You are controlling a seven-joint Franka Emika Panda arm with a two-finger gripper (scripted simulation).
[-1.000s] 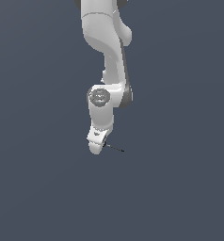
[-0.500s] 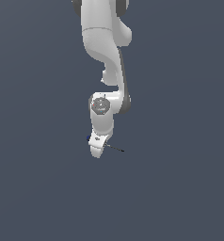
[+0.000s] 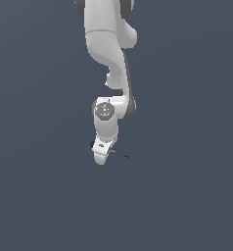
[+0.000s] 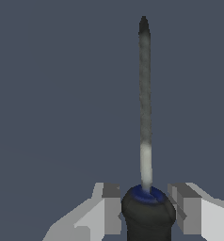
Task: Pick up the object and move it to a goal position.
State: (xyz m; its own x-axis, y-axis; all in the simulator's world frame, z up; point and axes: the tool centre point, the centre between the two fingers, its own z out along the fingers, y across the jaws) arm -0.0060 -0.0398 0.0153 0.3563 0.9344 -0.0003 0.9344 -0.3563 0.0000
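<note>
The screwdriver [image 4: 145, 117] has a dark blue-and-black handle [image 4: 148, 214] and a thin dark shaft. In the wrist view the handle sits between my two fingers [image 4: 111, 207], which press on both of its sides. In the exterior view my gripper [image 3: 102, 153] is low at the floor. The thin shaft [image 3: 121, 155] sticks out toward the exterior view's right, and a bit of blue handle [image 3: 92, 144] shows on the other side. The screwdriver appears to lie on the floor.
The floor [image 3: 187, 196] is a plain dark grey-blue surface. The white arm [image 3: 108, 59] rises straight above the gripper. No goal marker shows.
The arm came down a little over the screwdriver's handle, then held still. The shaft's tip has stayed in the same place.
</note>
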